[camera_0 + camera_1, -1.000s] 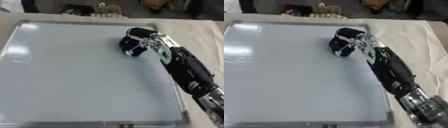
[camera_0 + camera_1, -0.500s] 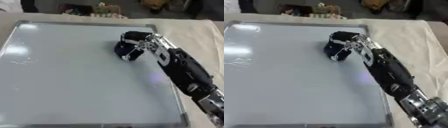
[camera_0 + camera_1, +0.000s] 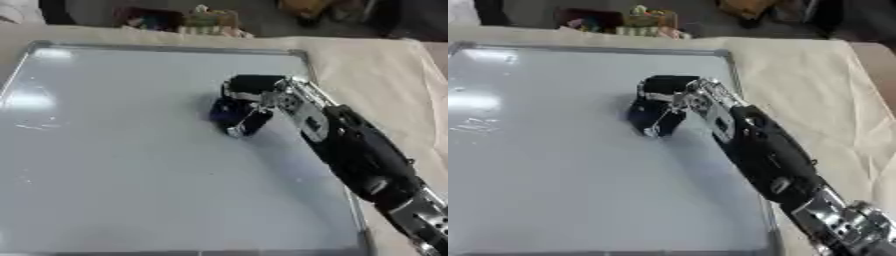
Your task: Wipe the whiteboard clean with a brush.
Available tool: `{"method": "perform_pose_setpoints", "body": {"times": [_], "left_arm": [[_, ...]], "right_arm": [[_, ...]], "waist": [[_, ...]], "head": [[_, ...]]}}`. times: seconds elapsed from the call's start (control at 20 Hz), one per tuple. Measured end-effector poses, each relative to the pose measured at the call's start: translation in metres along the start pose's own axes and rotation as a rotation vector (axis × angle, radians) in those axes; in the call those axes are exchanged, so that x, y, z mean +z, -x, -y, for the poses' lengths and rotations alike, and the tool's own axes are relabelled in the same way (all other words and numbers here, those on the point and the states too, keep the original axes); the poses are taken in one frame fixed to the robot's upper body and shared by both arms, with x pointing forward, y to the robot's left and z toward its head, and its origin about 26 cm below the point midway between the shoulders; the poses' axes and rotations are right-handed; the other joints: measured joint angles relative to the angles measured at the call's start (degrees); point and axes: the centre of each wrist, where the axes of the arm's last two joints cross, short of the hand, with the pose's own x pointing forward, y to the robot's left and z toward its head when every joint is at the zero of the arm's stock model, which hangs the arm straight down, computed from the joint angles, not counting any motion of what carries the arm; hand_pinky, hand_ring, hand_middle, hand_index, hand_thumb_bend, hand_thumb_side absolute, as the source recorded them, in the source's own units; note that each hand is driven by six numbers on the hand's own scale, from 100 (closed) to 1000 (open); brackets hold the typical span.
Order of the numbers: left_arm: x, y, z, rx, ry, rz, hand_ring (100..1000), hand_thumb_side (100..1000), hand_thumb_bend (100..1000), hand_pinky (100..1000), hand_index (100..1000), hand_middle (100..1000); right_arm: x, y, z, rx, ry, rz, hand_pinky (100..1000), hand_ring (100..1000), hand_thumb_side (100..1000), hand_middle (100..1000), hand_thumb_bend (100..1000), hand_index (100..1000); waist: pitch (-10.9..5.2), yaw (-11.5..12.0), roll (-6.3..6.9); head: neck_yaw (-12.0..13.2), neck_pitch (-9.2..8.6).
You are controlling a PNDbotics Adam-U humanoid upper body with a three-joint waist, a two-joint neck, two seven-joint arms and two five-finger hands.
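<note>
A large whiteboard [image 3: 114, 165] with a metal frame lies flat and fills most of both views. Its surface looks pale with glare patches and faint marks at the left. My right hand [image 3: 262, 95] reaches in from the lower right and is shut on a dark blue brush [image 3: 229, 112], which presses on the board right of its upper middle. Curled fingers cover the brush's top. My left hand shows in neither view.
Beige cloth [image 3: 376, 75] covers the table to the right of the board. Coloured clutter [image 3: 184, 20] lies beyond the board's far edge. My right forearm [image 3: 359, 155] crosses the board's right frame.
My right hand has slid the brush leftward and slightly nearer across the board, away from the right frame. The view has also shifted a little.
</note>
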Motion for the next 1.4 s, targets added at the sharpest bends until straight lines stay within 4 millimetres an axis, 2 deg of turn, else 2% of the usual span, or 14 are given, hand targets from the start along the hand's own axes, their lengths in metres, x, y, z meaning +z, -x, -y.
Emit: {"method": "perform_pose_setpoints", "body": {"times": [0.6, 0.8, 0.9, 1.05, 1.25, 1.4], "left_arm": [[0.0, 0.0, 0.0, 0.005, 0.001, -0.002, 472, 932, 100, 405, 520, 438], [0.0, 0.0, 0.0, 0.005, 0.003, -0.003, 472, 932, 100, 405, 520, 438], [0.0, 0.0, 0.0, 0.005, 0.003, -0.004, 472, 933, 100, 404, 520, 437], [0.0, 0.0, 0.0, 0.005, 0.003, -0.004, 472, 933, 100, 404, 520, 438], [0.0, 0.0, 0.0, 0.005, 0.004, -0.004, 472, 933, 100, 404, 520, 437], [0.0, 0.0, 0.0, 0.005, 0.004, -0.004, 472, 933, 100, 404, 520, 438]], "right_arm": [[-0.009, -0.044, 0.002, -0.028, -0.019, 0.167, 322, 357, 100, 128, 100, 146], [-0.009, -0.055, 0.007, -0.019, -0.033, 0.221, 330, 362, 131, 138, 100, 148], [-0.009, -0.06, 0.009, -0.013, -0.038, 0.252, 334, 362, 158, 141, 100, 150], [-0.009, -0.065, 0.012, -0.008, -0.039, 0.287, 342, 369, 253, 150, 108, 155], [-0.008, -0.069, 0.014, -0.004, -0.04, 0.312, 352, 381, 347, 162, 185, 165], [-0.009, -0.072, 0.014, 0.002, -0.054, 0.322, 357, 389, 359, 169, 192, 167]], "waist": [[0.03, 0.26, -0.02], [0.03, 0.27, -0.06], [0.03, 0.27, -0.1], [0.03, 0.28, -0.11], [0.04, 0.32, -0.13], [0.05, 0.32, -0.14]], "head": [[-0.11, 0.0], [-0.15, 0.0], [-0.15, 0.0], [-0.15, 0.0], [-0.15, 0.0], [-0.15, 0.0]]}}
